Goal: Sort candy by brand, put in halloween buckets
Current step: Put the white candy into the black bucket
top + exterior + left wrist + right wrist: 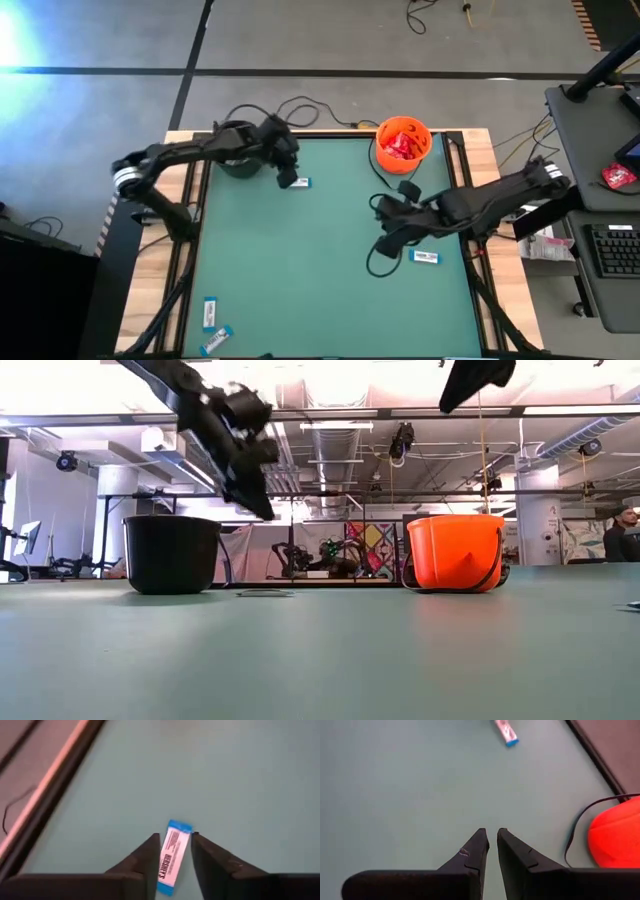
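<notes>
A white-and-blue candy bar lies flat on the green mat, near the black bucket. My left gripper hangs open above this bar, a finger on either side of it in the left wrist view, clear of the table in the low view. The orange bucket stands at the far edge with red packets inside. My right gripper is shut, raised over the mat right of centre, holding nothing. Another bar lies beside it.
Two or three more white-and-blue bars lie near the table's near left corner. Cables trail off the far edge behind the buckets. A desk with a keyboard stands to the right of the table.
</notes>
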